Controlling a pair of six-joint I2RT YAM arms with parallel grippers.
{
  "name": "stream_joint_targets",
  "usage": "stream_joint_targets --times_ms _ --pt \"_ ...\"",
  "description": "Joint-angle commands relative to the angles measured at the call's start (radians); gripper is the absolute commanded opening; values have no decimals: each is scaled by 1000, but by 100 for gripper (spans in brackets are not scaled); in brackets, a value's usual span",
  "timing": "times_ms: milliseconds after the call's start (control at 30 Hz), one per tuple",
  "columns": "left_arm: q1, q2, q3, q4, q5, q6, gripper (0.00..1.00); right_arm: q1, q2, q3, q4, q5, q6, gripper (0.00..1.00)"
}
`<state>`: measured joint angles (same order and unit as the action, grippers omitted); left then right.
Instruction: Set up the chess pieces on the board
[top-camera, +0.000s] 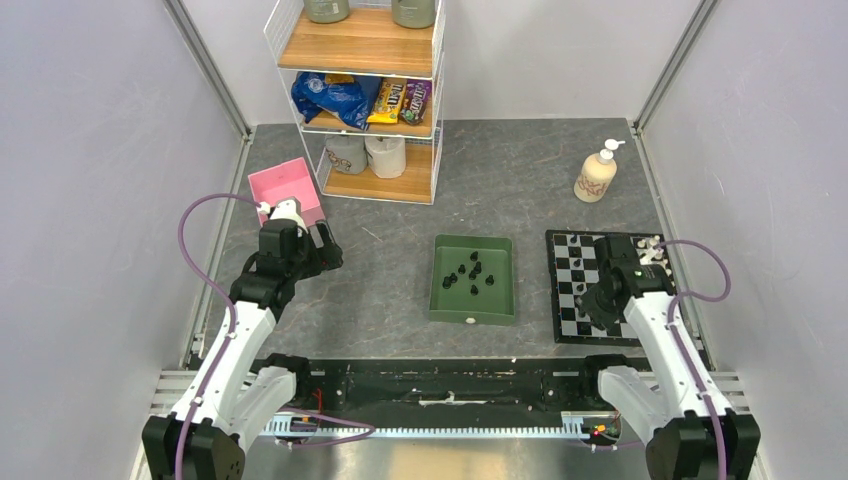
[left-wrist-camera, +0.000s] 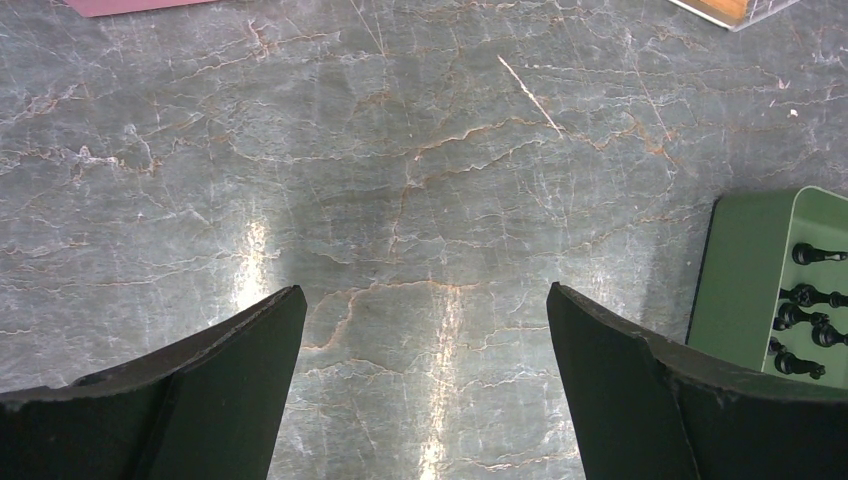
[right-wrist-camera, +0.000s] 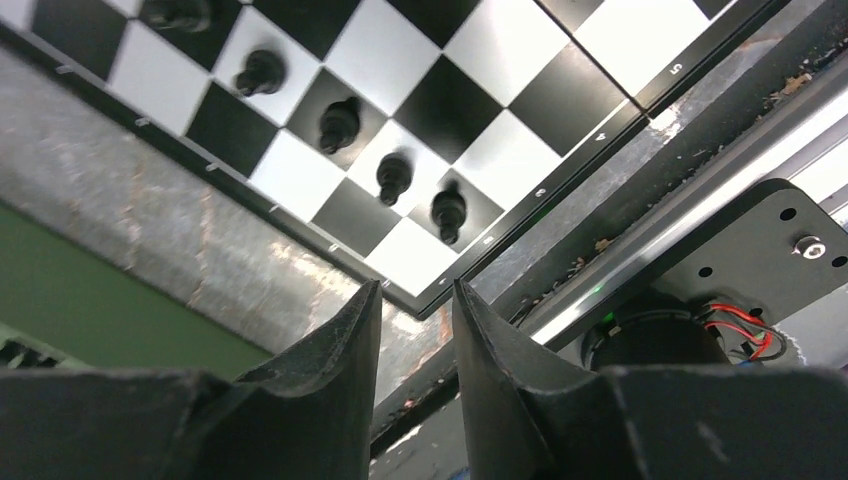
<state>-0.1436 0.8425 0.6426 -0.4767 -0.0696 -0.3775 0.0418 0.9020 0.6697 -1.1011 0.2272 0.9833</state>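
Note:
The board (top-camera: 572, 262) lies at the right. In the right wrist view several black chess pieces (right-wrist-camera: 393, 177) stand in a row along the board's (right-wrist-camera: 500, 50) edge. A few white pieces (top-camera: 651, 247) sit at its far right corner. More black pieces (top-camera: 472, 272) lie in the green tray (top-camera: 448, 300). My right gripper (top-camera: 598, 318) hovers over the board's near left part; its jaws (right-wrist-camera: 415, 290) are a little apart with nothing between them. My left gripper (top-camera: 328, 250) is wide open and empty (left-wrist-camera: 425, 290) over bare table, left of the tray (left-wrist-camera: 745, 280).
A wire shelf rack (top-camera: 365, 90) with snacks and cups stands at the back. A pink box (top-camera: 285, 188) lies by the left arm. A cream soap pump bottle (top-camera: 597, 172) stands behind the board. A black rail (top-camera: 450, 385) runs along the near edge.

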Motion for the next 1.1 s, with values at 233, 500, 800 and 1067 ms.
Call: stream_joint_targets --times_ms 233,500,800,1067 --pt "-2 -10 25 35 19 -23 98 17 -40 231 64 -267 -174 45" --pt "-2 0 25 38 37 -33 97 310 154 390 212 -238 -222 46" --pt "-2 -24 25 33 33 -35 97 595 497 579 225 -122 -293 46" --pt "-2 -16 26 33 16 -33 97 678 718 713 232 -72 -341 47"
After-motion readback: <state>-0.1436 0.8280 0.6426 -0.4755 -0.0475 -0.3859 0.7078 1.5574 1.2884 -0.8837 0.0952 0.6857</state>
